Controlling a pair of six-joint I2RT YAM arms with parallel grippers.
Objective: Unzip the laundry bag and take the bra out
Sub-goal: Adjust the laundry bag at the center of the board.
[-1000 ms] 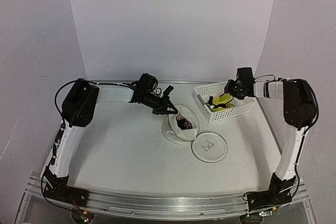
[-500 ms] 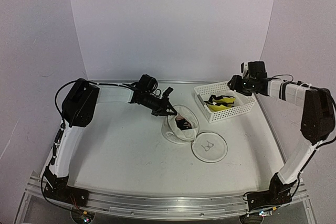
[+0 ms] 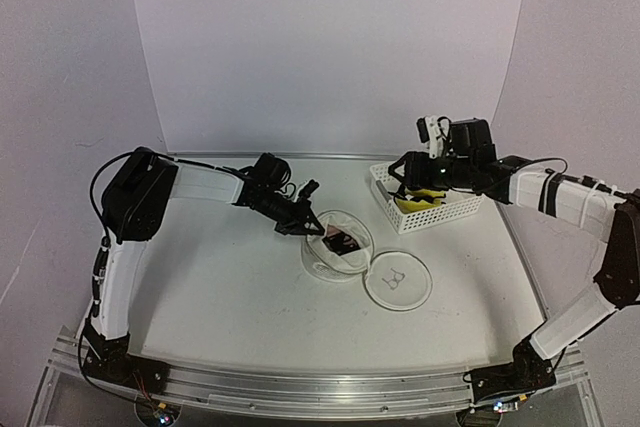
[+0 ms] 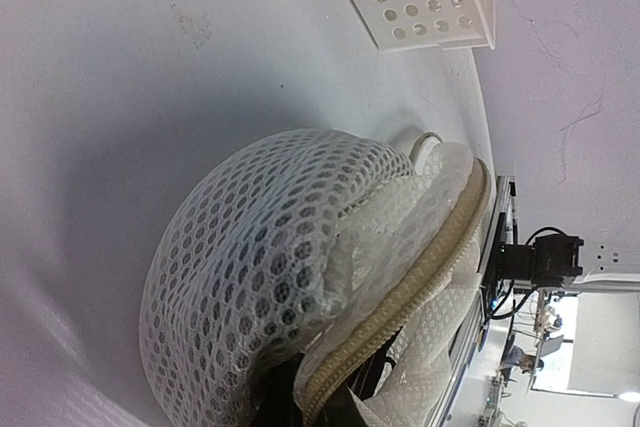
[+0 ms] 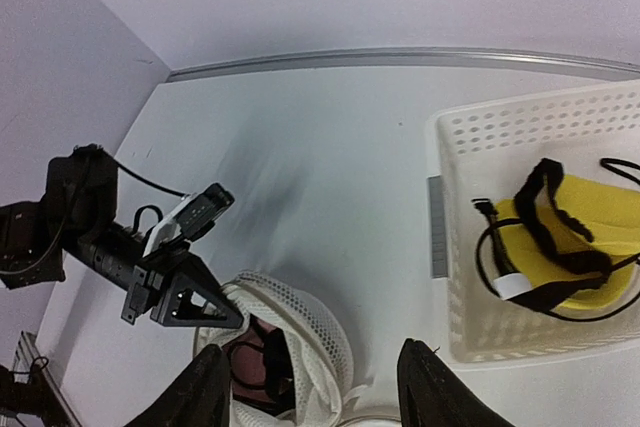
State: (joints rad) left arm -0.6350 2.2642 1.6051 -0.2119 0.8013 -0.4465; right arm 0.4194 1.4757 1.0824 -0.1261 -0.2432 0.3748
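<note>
The laundry bag (image 3: 338, 250) is a white mesh pouch lying open mid-table, its flat round face with the black pictogram (image 3: 398, 283) flopped toward the near right. A dark and pink bra (image 3: 343, 240) shows inside it. My left gripper (image 3: 308, 227) is shut on the bag's far-left rim; in the left wrist view the mesh (image 4: 260, 277) and zip edge (image 4: 400, 287) fill the lower middle. My right gripper (image 3: 402, 171) is open and empty, hovering above the table between bag and basket. From the right wrist view I see the bag (image 5: 300, 332), the bra (image 5: 255, 362) and the left gripper (image 5: 190, 302).
A white perforated basket (image 3: 440, 209) stands at the back right and holds a yellow bra with black straps (image 3: 412, 203); both also show in the right wrist view, basket (image 5: 470, 277) and yellow bra (image 5: 590, 247). The curved back wall rises behind the table.
My right gripper has lifted out of the basket and swung left toward the bag, leaving the yellow bra in the basket. My left gripper has pulled the bag's rim slightly nearer.
</note>
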